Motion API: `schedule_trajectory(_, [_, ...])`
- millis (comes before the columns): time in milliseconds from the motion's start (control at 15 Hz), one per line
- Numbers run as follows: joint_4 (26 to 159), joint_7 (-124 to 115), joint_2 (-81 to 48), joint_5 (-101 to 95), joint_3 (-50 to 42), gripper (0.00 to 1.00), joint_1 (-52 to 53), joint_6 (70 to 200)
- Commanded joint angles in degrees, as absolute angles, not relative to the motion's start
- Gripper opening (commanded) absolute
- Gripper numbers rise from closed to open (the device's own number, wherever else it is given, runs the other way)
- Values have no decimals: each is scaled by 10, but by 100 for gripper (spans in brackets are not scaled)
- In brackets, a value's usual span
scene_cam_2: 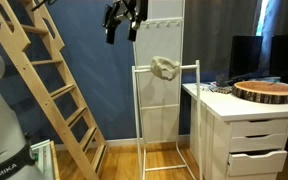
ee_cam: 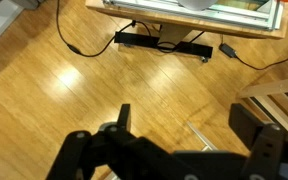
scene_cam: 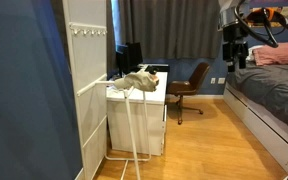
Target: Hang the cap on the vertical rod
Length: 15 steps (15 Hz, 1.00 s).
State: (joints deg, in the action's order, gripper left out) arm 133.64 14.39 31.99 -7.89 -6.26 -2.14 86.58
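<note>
I see a wood floor point(ee_cam: 44, 90), a blue wall point(scene_cam_2: 106, 100) and a white desk point(scene_cam_2: 254, 125). The cap point(scene_cam_2: 164, 68) sits draped on the rack point(scene_cam_2: 134, 110) top. My gripper point(scene_cam_2: 122, 32) hangs above it, well apart, jaws spread and empty.

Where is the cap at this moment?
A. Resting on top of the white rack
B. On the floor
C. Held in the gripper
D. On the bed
A: in an exterior view the cap lies on the top bar of the white rack, while the gripper hangs open above and to the side, holding nothing.
</note>
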Motion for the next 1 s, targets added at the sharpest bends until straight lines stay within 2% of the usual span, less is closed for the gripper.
schedule_trajectory(0, [1335,143,320,-80,-65,100,-19,865])
schedule_trajectory(400, [1335,143,320,-80,-65,100,-19,865])
schedule_trajectory(933, [1118,287,165,-79,-36,100,57,894])
